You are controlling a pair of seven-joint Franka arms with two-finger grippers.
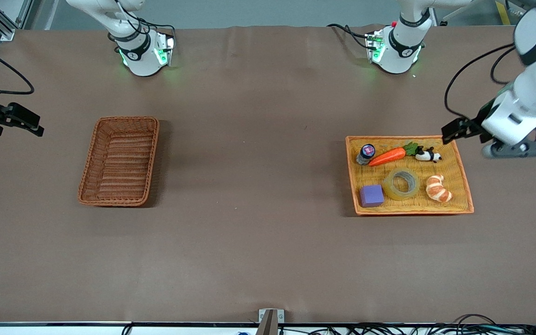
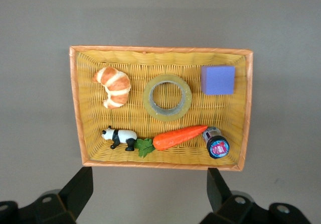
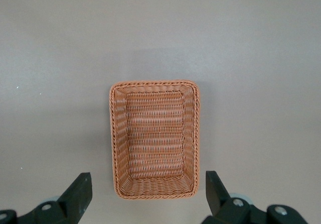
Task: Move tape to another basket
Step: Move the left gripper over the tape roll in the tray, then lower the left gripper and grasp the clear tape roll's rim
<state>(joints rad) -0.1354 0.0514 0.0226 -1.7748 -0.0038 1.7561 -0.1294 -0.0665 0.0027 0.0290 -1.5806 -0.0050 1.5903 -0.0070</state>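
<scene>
The tape (image 1: 401, 184), a translucent yellowish ring, lies flat in the middle of a shallow orange-yellow woven tray (image 1: 412, 211) toward the left arm's end of the table. It also shows in the left wrist view (image 2: 167, 97). The reddish-brown wicker basket (image 1: 120, 160) stands empty toward the right arm's end, and shows in the right wrist view (image 3: 154, 138). My left gripper (image 1: 452, 130) is open and empty, up in the air over the table beside the tray's carrot-side rim (image 2: 149, 186). My right gripper (image 1: 28, 122) is open and empty, high over the table beside the basket (image 3: 148, 191).
In the tray with the tape lie a purple cube (image 1: 371, 195), a croissant (image 1: 438, 188), a carrot (image 1: 389, 156), a toy panda (image 1: 428, 155) and a small bottle (image 1: 366, 153). The brown table top is bare between tray and basket.
</scene>
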